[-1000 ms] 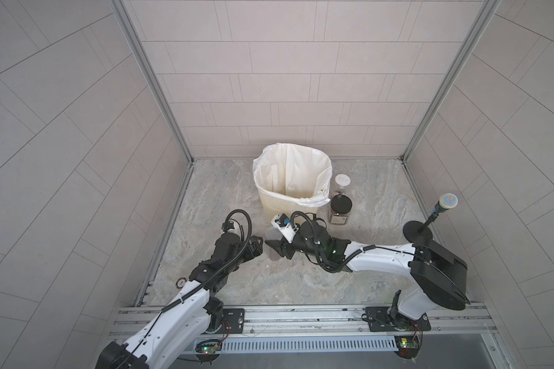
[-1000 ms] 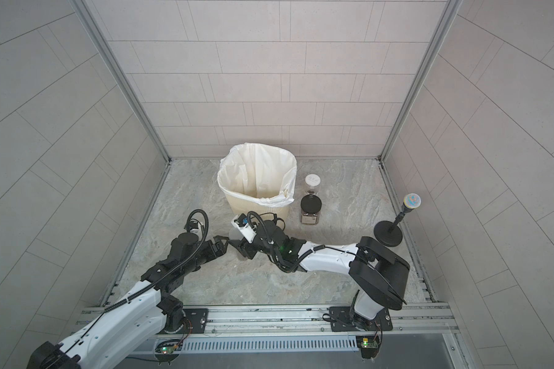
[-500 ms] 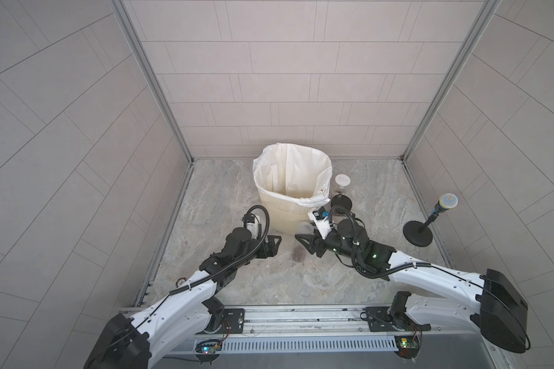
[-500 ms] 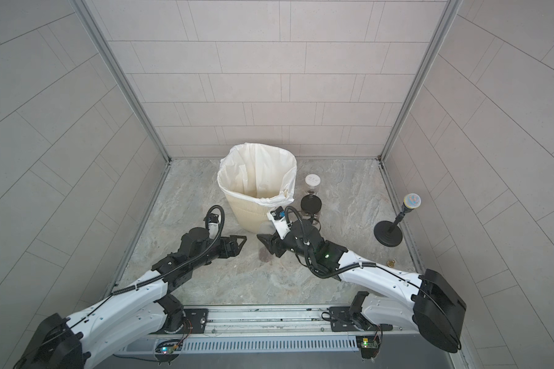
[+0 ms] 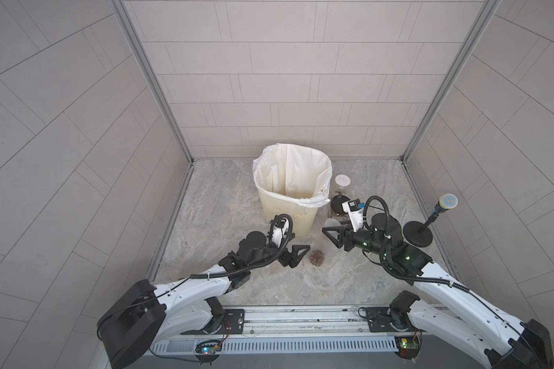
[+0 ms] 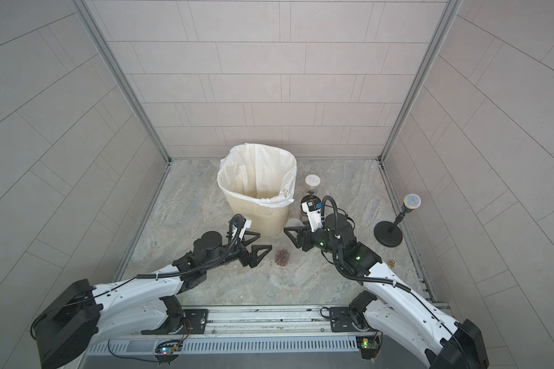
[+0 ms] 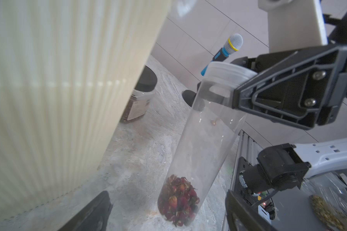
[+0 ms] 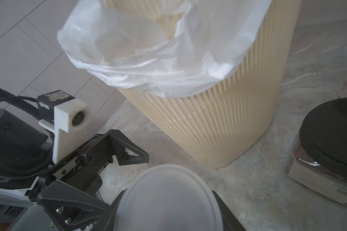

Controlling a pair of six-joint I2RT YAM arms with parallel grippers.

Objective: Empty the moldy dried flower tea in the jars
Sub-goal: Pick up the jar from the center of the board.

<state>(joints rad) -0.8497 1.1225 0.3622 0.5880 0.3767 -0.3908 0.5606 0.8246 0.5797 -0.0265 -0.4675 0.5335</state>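
Bin (image 5: pixel 285 220) with white liner stands behind both reaching arms, black-lidded jar (image 5: pixel 337 203) beside it. Right end effector (image 5: pixel 331 238) grips tilted tall jar (image 7: pixel 206 140) near its lid; dried flower tea (image 5: pixel 317 256) sits in its base. Left end effector (image 6: pixel 264 242) gapes wide nearby.

Both top views look down from high above the mounting rail (image 5: pixel 301 316) toward the back wall (image 5: pixel 295 80), taking in the whole bench (image 5: pixel 224 204), with the bin (image 5: pixel 285 217) at 12 o'clock. The left wrist camera sits low, close beside the bin's ribbed wall. The right wrist camera looks down on its rim. Both share the black-lidded jar (image 7: pixel 147 80).
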